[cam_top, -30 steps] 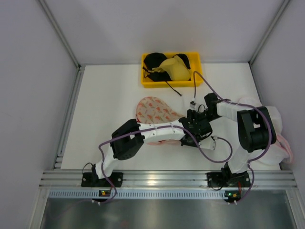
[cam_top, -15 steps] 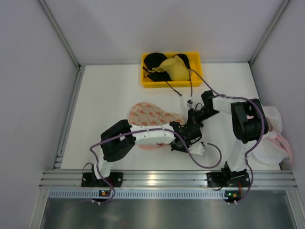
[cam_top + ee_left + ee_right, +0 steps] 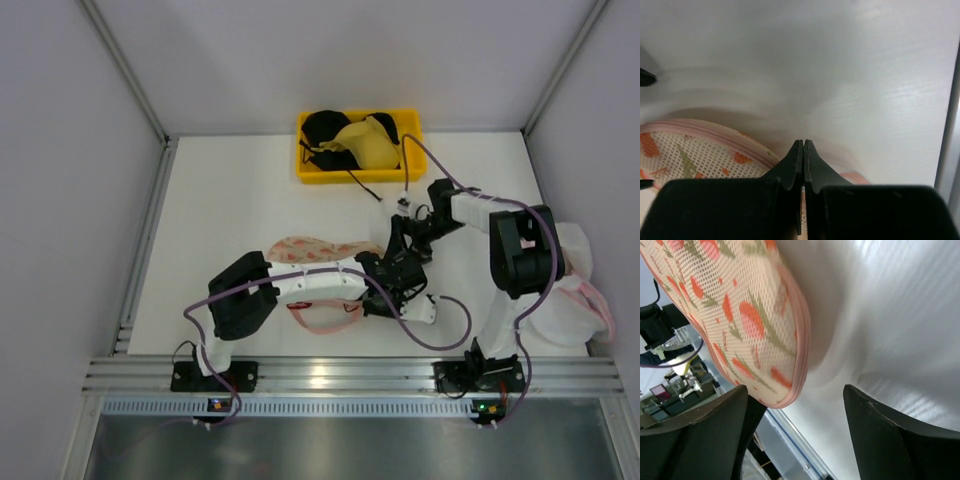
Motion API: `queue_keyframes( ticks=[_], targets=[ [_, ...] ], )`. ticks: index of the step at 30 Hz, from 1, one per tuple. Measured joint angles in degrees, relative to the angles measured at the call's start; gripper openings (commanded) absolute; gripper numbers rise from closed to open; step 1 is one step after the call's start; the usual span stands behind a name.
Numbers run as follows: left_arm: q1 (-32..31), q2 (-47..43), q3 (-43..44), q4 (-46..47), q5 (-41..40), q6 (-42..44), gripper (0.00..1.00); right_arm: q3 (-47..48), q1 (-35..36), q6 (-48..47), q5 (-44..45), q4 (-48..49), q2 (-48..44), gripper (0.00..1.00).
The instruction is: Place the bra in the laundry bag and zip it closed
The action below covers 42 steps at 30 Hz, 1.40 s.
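Observation:
The laundry bag [image 3: 312, 250], cream-pink mesh with orange print and pink zip trim, lies mid-table under my left arm. One lobe is tipped up and a pink trim loop [image 3: 325, 318] hangs open near the front. It also shows in the left wrist view [image 3: 695, 155] and the right wrist view [image 3: 735, 305]. My left gripper [image 3: 398, 283] [image 3: 803, 143] is shut, with pink bag material pinched low between the fingers. My right gripper [image 3: 404, 228] [image 3: 795, 432] is wide open just right of the bag's edge, touching nothing. The red bra is not visible.
A yellow bin [image 3: 306, 176] at the back holds a yellow bra [image 3: 366, 142] and black bras [image 3: 324, 126]. White pink-edged bags [image 3: 572, 292] are piled at the right table edge behind my right arm. Cables loop around both arms.
My left gripper has pulled the bag left and toward the front; the flat lobe has tipped up and a trim loop has opened. My right gripper has shifted slightly back, still open.

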Motion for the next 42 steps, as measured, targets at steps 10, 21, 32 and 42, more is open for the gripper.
queue_keyframes(
  ticks=[10,21,32,42],
  targets=[
    [1.6,4.4,10.1,0.1,0.1,-2.7,0.0,-7.1,-0.5,-0.3,-4.8,-2.6,-4.8,0.65],
    [1.8,4.6,9.8,0.2,2.1,-2.8,0.0,-6.1,0.8,0.2,-7.5,-3.0,-3.1,0.0],
    [1.8,-1.5,-2.1,2.0,4.0,-2.1,0.0,-4.4,-0.4,0.2,-5.9,-3.5,-0.5,0.0],
    [1.8,-7.9,-10.4,2.6,4.9,-1.2,0.0,-4.3,-1.2,0.1,-4.4,-3.7,-0.5,0.0]
  ],
)
